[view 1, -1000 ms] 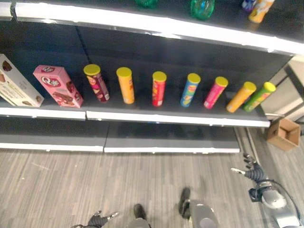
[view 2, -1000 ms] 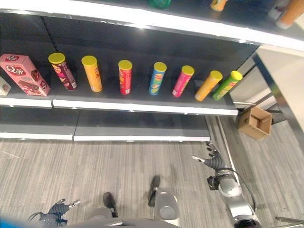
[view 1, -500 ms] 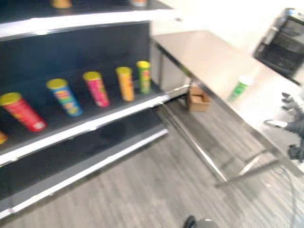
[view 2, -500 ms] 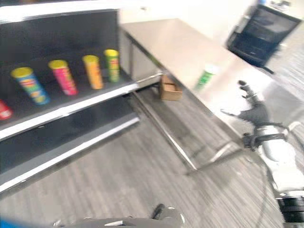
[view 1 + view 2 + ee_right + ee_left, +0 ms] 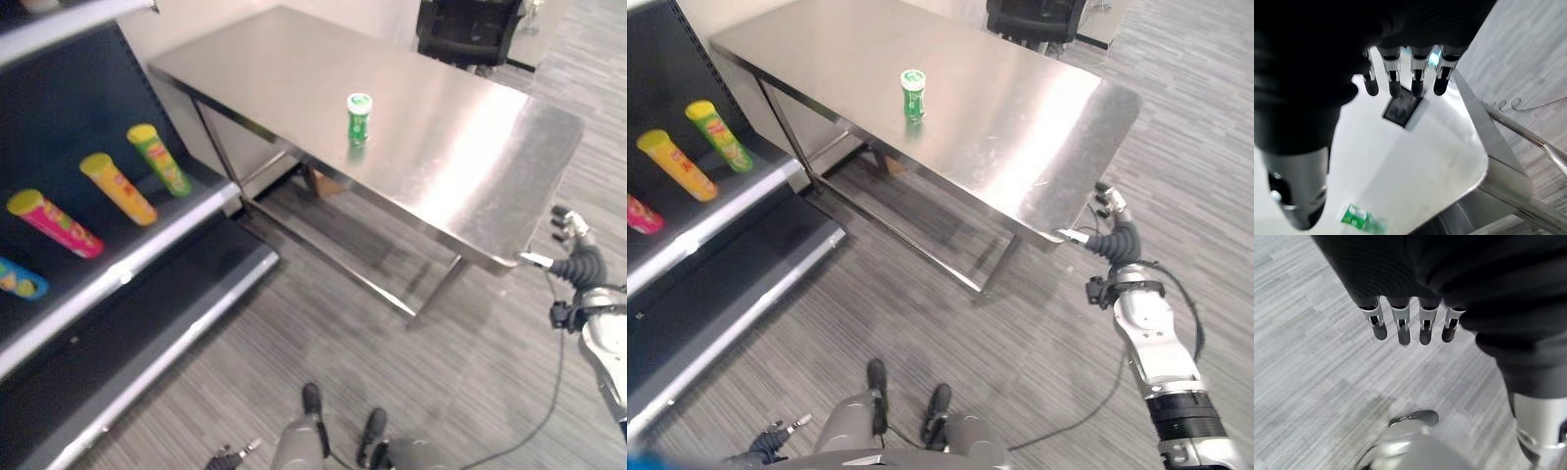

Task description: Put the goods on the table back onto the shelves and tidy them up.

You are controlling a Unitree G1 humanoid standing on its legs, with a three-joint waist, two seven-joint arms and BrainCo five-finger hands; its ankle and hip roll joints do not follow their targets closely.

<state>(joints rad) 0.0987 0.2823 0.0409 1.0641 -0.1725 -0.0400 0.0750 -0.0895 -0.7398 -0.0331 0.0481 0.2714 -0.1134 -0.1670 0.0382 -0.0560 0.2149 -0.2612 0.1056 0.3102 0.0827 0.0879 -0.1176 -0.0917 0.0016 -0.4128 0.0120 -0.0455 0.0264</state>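
Note:
A small green can (image 5: 360, 116) with a white lid stands upright near the middle of the steel table (image 5: 460, 157); it also appears as the green can (image 5: 1359, 218) in the right wrist view. My right hand (image 5: 1113, 238) hangs open beside the table's near right corner, fingers (image 5: 1416, 79) straight, well short of the can. My left hand (image 5: 774, 437) hangs low at my side, open, its fingers (image 5: 1402, 327) straight above the floor and holding nothing.
The dark shelf unit (image 5: 118, 279) at left carries several yellow-lidded snack tubes, among them a green tube (image 5: 158, 159), an orange tube (image 5: 116, 188) and a pink tube (image 5: 54, 223). A cardboard box (image 5: 321, 183) sits under the table. A black chair (image 5: 466, 26) stands beyond it.
The camera has swung right, away from the shelf, so the table and green can now sit mid-view. My right hand now shows by the table's near corner, still open.

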